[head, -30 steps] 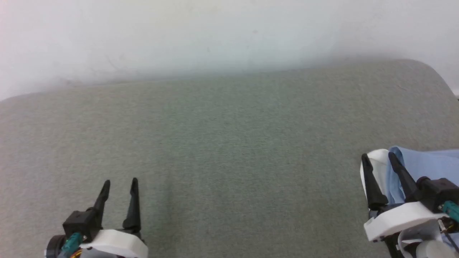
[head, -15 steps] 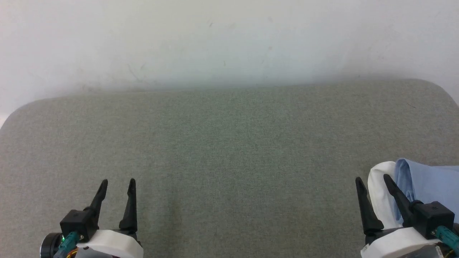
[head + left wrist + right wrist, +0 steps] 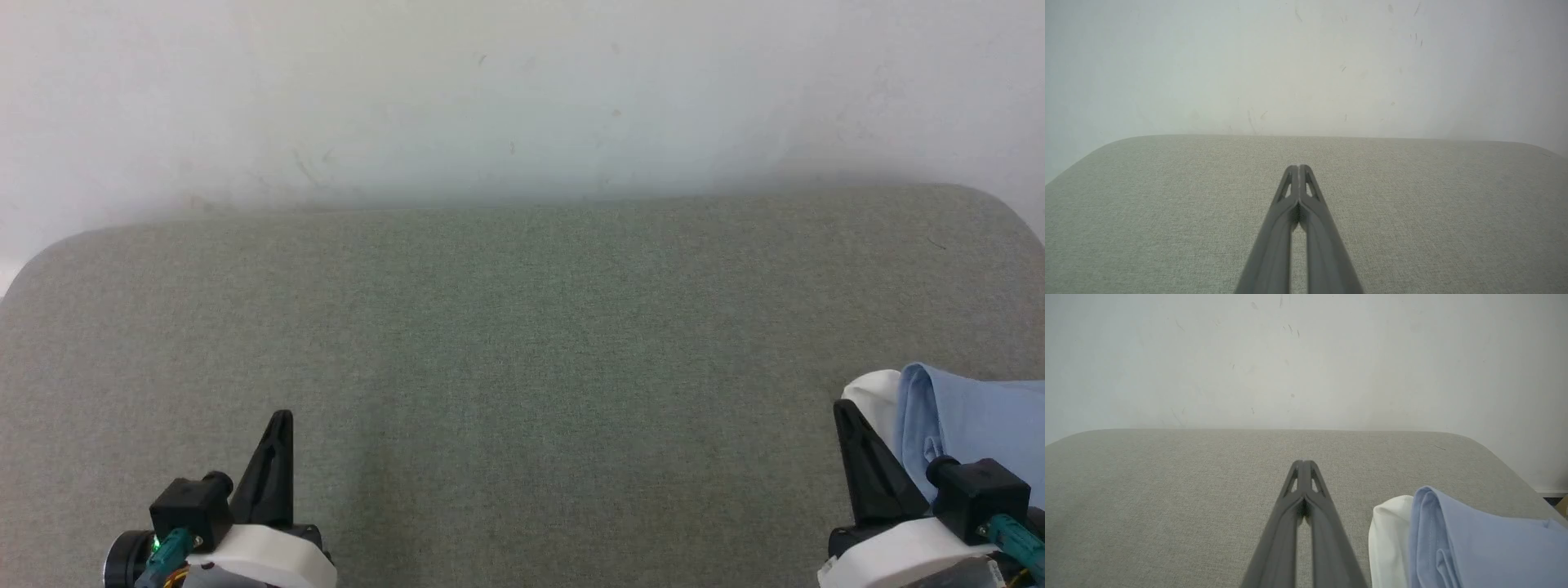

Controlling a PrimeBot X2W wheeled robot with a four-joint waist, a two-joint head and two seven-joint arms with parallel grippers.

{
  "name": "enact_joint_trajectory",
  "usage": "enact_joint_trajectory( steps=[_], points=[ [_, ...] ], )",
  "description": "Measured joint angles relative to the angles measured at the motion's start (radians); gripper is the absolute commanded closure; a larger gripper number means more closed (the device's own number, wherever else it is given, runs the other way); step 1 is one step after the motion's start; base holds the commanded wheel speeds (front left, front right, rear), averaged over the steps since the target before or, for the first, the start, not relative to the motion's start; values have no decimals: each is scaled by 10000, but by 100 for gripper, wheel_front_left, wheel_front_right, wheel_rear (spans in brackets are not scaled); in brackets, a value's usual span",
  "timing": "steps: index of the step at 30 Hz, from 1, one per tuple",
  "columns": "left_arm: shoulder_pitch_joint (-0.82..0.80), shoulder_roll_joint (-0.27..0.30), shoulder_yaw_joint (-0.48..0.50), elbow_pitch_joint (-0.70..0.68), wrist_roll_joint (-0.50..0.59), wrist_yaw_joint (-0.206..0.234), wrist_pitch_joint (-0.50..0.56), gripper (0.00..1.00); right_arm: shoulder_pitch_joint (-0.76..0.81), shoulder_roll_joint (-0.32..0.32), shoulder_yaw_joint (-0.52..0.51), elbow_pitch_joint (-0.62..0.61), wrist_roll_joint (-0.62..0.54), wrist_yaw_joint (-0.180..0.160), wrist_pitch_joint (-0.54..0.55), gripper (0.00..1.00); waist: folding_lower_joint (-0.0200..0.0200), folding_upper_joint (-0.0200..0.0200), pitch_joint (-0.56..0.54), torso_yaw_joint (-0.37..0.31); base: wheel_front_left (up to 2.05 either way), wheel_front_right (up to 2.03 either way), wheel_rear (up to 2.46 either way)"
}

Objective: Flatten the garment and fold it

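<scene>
The garment [image 3: 971, 425], light blue with a white edge, lies bunched at the lower right of the grey cushioned surface [image 3: 522, 327]; its script logo and button are hidden. In the right wrist view the garment [image 3: 1470, 543] sits just right of my fingers. My right gripper [image 3: 842, 408] is shut with nothing in it, close beside the garment's white edge. Its fingertips [image 3: 1303, 462] meet above the bare surface. At the lower left my left gripper [image 3: 282, 416] is also shut and holds nothing, with its fingertips [image 3: 1299, 167] pressed together.
A white wall [image 3: 522, 90] rises behind the grey surface's far edge. The surface has rounded corners at the far left [image 3: 49, 253] and far right [image 3: 1004, 204]. Wide bare grey fabric lies between the two grippers.
Both grippers have closed from open. The head camera tilted, so the whole picture shifted downward; the garment keeps its place beside the right gripper.
</scene>
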Motion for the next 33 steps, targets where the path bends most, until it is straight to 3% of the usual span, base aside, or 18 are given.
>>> enact_joint_trajectory(
  steps=[33],
  points=[
    [-12, -236, -13, -449, 420, 167, 627, 100, -270, 2, 48, 224, -238, 0, 105, 100, 0, 0, 5, -66, 0, 0, 0]
  ],
)
